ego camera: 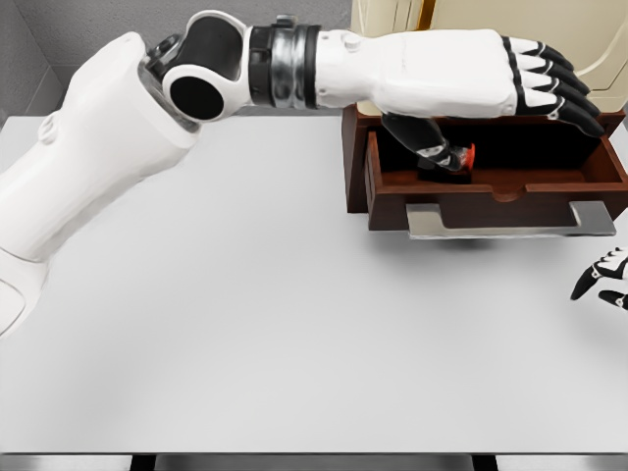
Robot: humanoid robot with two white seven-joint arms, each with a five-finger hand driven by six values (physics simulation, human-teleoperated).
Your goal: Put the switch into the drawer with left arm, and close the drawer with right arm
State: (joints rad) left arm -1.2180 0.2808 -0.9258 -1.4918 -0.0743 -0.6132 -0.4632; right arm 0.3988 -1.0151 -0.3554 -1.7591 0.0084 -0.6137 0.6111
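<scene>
A dark brown wooden drawer [491, 204] stands pulled out of its small cabinet [355, 157] at the table's far right, with a flat silver handle [510, 222] across its front. Inside it, near the left end, lies the switch [463, 157], a small black piece with a red part. My left hand [510, 98] reaches over the drawer from the left. Its four fingers [554, 83] stretch out straight to the right, and its thumb [427, 139] points down into the drawer, right beside the switch. My right hand [603, 277] shows only its fingertips at the right edge, below the handle, holding nothing.
The white table [294, 324] spreads wide in front of the drawer. A cream-coloured object [589, 29] stands on top of the cabinet at the back right. My left upper arm [98, 157] crosses the left part of the view.
</scene>
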